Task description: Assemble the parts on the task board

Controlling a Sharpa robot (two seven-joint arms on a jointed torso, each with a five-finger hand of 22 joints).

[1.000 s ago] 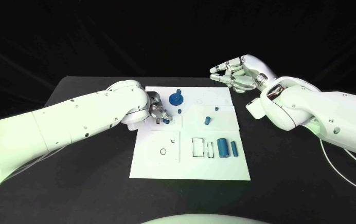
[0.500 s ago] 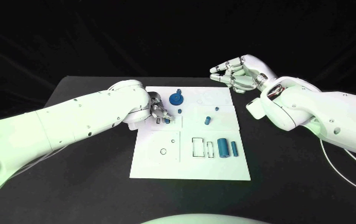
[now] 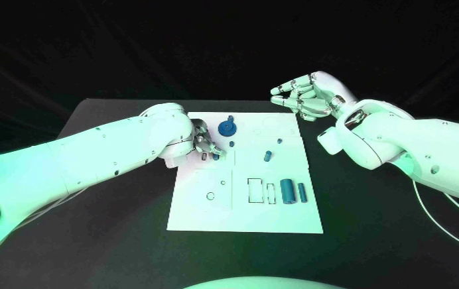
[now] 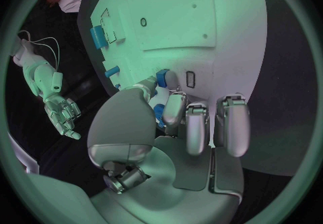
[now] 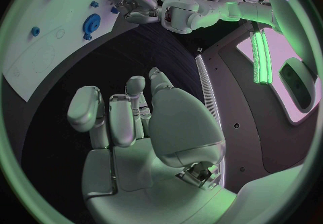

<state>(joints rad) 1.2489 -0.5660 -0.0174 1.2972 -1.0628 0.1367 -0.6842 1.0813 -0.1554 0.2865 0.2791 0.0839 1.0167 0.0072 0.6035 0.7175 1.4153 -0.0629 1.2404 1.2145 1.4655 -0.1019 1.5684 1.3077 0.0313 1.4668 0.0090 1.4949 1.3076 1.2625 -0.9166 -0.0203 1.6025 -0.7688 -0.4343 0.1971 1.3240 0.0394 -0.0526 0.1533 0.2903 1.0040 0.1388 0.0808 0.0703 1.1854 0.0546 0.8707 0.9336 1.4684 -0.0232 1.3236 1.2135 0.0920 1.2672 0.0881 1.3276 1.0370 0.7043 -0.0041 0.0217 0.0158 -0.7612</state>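
While the white task board (image 3: pixel 205 209) lies mid-table, the left hand (image 3: pixel 201 140) rests over its far-left part, thumb and a finger pinching a small blue part (image 4: pixel 162 77) above the board. The right hand (image 3: pixel 304 97) hangs off the board's far-right corner, fingers loosely curled, holding nothing. 2 blue cylinders (image 3: pixel 292 190) lie near right.

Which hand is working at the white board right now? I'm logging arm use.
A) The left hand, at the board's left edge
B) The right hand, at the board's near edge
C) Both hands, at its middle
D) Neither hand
A: the left hand pinches a small blue part over the board; the right hand hangs raised beyond the far right corner.
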